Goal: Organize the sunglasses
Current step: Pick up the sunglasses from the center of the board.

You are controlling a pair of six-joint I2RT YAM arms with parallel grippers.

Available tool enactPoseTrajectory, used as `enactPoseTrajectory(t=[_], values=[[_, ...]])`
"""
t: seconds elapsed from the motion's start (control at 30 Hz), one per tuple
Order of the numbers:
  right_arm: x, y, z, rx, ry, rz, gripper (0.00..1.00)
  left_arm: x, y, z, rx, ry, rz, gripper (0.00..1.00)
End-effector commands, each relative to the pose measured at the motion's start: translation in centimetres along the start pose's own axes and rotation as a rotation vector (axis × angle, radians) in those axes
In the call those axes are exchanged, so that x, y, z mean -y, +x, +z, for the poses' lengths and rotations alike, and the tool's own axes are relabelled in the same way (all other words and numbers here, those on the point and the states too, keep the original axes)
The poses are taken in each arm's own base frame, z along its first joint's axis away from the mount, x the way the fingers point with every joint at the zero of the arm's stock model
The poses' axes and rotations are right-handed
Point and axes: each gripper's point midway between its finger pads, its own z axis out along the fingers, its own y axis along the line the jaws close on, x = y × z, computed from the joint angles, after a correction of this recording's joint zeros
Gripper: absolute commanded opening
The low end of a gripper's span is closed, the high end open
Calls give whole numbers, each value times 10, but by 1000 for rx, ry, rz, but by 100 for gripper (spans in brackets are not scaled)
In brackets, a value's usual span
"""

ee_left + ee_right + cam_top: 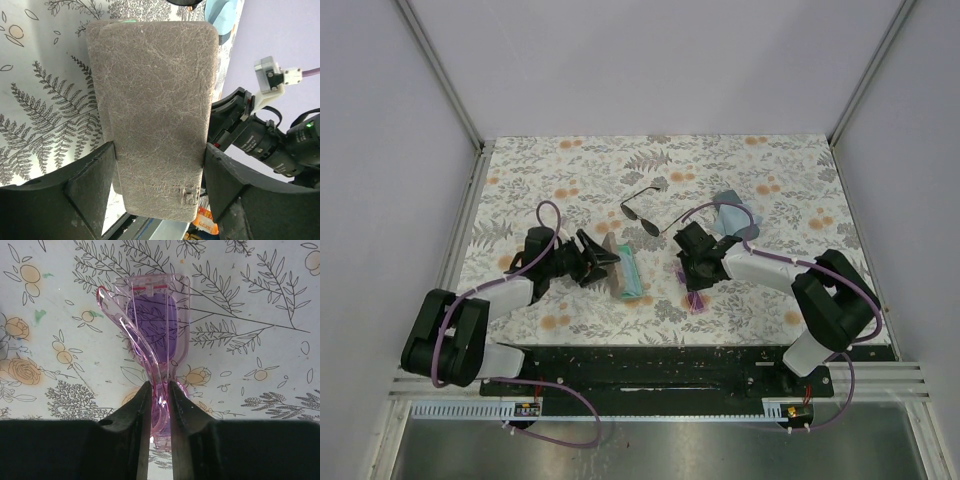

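Floral-printed tabletop (760, 315) underneath, pale walls all round. Between the fingers (137, 410) of the right gripper (160, 405), narrowed to a slit: the purple-tinted sunglasses (152, 315), folded, pinched near the middle, with lens and arms reaching out past the fingertips. Hard to tell whether lifted or resting on the print. Between the fingers (95, 175) of the left gripper (160, 165), set wide and pressed against both long edges: the beige case (155, 110), stretching away beyond the tips. Well beyond both sets of fingers, untouched: the black wire-framed sunglasses (645, 208). Likely trouble from such a thin pinch on slick plastic: could swivel or slide out during a carry. Could also bend the frame by squeezing harder, or snag on the case's edge if brought in crooked.
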Motion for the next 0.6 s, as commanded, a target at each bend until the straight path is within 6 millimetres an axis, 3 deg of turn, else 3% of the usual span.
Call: enactPoseTrajectory(t=[0.0,0.37,0.57], values=[[-11,-22,-18,80,-42,21,6,22,-1,8,-18,107,105,49],[-44,-50,-42,131,-177,93,0,13,10,28,-110,136,147,49],[-45,-48,-34,105,-168,93,1,10,13,30,-146,134,165,49]])
